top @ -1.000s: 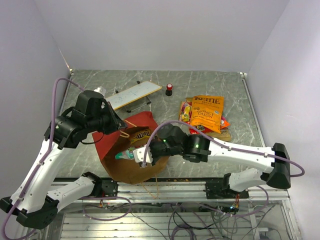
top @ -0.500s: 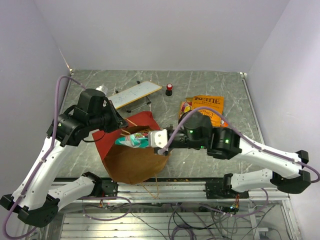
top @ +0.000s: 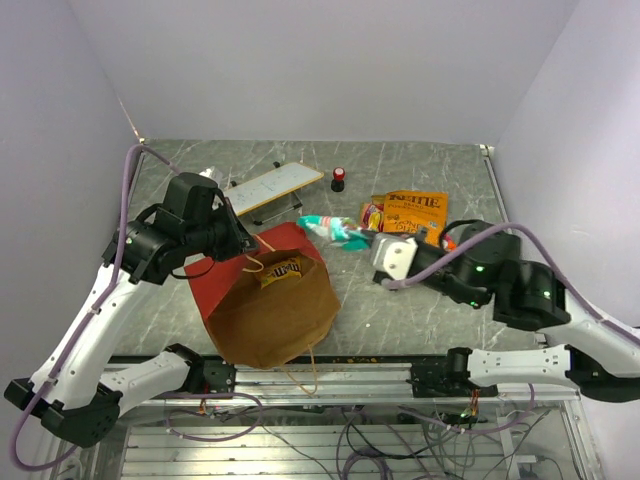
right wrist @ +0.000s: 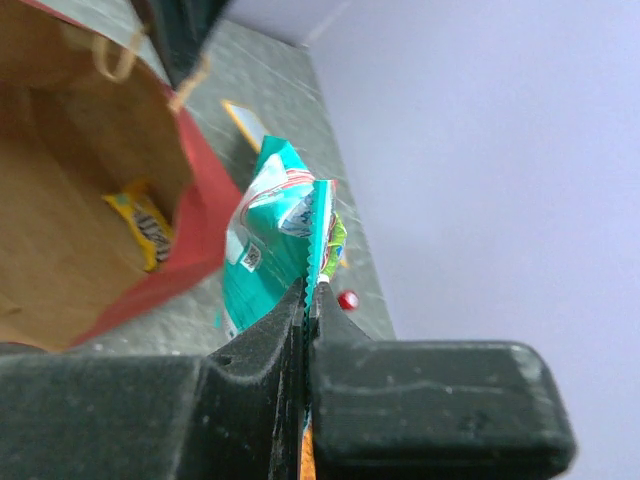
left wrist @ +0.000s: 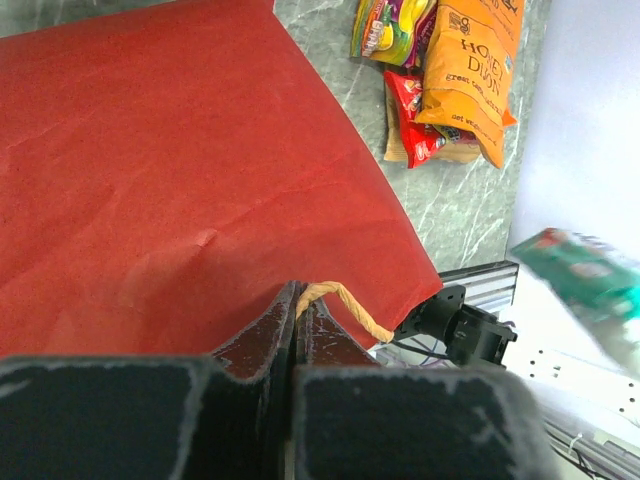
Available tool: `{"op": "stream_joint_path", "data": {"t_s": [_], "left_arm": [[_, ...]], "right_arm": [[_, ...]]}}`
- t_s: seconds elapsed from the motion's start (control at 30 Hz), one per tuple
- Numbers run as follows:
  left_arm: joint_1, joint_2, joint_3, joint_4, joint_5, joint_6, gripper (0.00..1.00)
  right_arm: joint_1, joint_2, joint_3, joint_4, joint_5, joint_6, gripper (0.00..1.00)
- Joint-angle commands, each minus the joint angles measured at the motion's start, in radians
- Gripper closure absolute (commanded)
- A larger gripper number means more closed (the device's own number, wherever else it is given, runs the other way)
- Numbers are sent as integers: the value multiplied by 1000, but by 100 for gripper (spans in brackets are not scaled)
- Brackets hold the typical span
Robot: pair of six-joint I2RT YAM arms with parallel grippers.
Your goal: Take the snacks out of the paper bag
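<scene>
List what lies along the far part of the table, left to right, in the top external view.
white board → red-and-black cylinder → multicolour packet → orange packet

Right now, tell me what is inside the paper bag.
One yellow packet lies inside the paper bag. Its deeper floor is hidden by the bag's walls, so more may be there.

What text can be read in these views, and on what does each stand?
"HONEY DIJON": orange chip bag, left wrist view.
"ETTLE", first letter unclear: same bag, top view.
"m&m's", barely legible: yellow-brown packet inside the paper bag.
Too blurred to read: print on the teal packet.
Too small to read: print on the red packet and the multicolour packet.
</scene>
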Motion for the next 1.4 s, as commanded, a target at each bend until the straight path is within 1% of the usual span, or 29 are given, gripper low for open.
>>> {"op": "stream_joint_path", "data": {"t_s": [0.0,0.1,0.17,0.2,0.23,0.33,0.43,0.5,0.57,0.67,0.73,0.8,0.87,0.93,1.07,1.2,1.27,1.37], "left_arm": [[6,-1,29,30,-19,21,93],[7,1,22,31,-9,15,93],[6,6,19,31,-1,11,93],[7,8,17,33,3,9,93],[8,10,14,35,11,7,93],[7,14,6,43,30,2,93],[7,16,-6,42,51,-7,93],[6,14,-21,53,64,-6,93],[6,14,-29,40,67,-5,93],[8,-2,-37,33,66,-6,93],[6,-19,-41,32,62,-9,93],[7,-30,-38,26,57,-7,93],[7,-36,-31,14,52,1,93],[6,-37,-31,1,44,16,93],[6,-26,-23,-18,42,52,93],[6,-9,-12,-16,50,87,93],[6,-2,-12,-14,46,105,93],[7,6,-13,-9,54,118,93]], "right_arm": [[-1,-87,-22,19,274,-73,100],[0,-86,-76,49,432,-123,100],[-17,-85,-130,94,476,-172,100],[-31,-87,-162,125,471,-189,100],[-64,-89,-188,146,444,-199,100],[-277,-69,-249,173,279,-219,100],[-466,-1,-258,184,139,-248,100],[-571,53,-254,196,57,-298,100],[-648,111,-221,180,-14,-353,100],[-741,183,-144,159,-73,-395,100],[-789,225,-128,126,-88,-462,100],[-806,264,-144,96,-37,-534,100],[-832,282,-195,145,-5,-579,100],[-843,307,-224,147,4,-603,100],[-842,345,-277,120,-10,-586,100],[-840,324,-386,142,-57,-561,100],[-840,301,-483,180,-85,-551,100],[-829,283,-551,195,-127,-519,100]]}}
